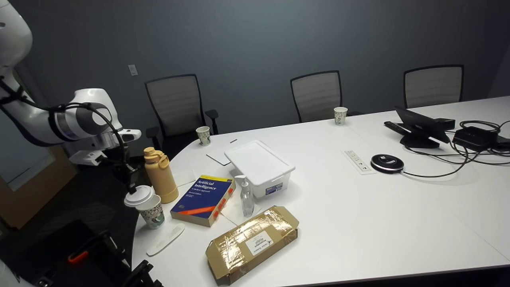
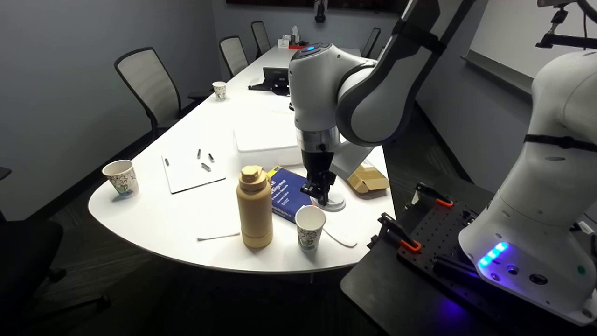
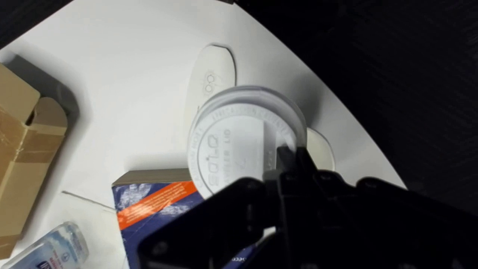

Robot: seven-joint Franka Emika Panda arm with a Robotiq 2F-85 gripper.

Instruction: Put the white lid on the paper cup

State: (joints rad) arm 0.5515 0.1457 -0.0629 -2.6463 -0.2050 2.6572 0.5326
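Note:
The white lid [image 1: 139,195] is held at its edge by my gripper [image 1: 131,187], which is shut on it. In an exterior view the lid overlaps the upper left of the paper cup's mouth. The patterned paper cup [image 1: 153,216] stands upright near the table edge. In an exterior view the lid [image 2: 335,202] and gripper [image 2: 322,198] appear behind and right of the open cup [image 2: 308,233]. In the wrist view the lid [image 3: 239,149] fills the middle, with the fingertips [image 3: 290,155] on its edge. A pale curved rim beside it looks like the cup [image 3: 323,151], mostly hidden.
A tan bottle [image 1: 162,177] stands close beside the cup. A blue book [image 1: 203,197], a flat white oval piece [image 1: 166,239], a pump bottle [image 1: 247,199], a cardboard box [image 1: 255,241] and a lidded plastic bin [image 1: 261,161] are nearby. Two other cups stand farther off.

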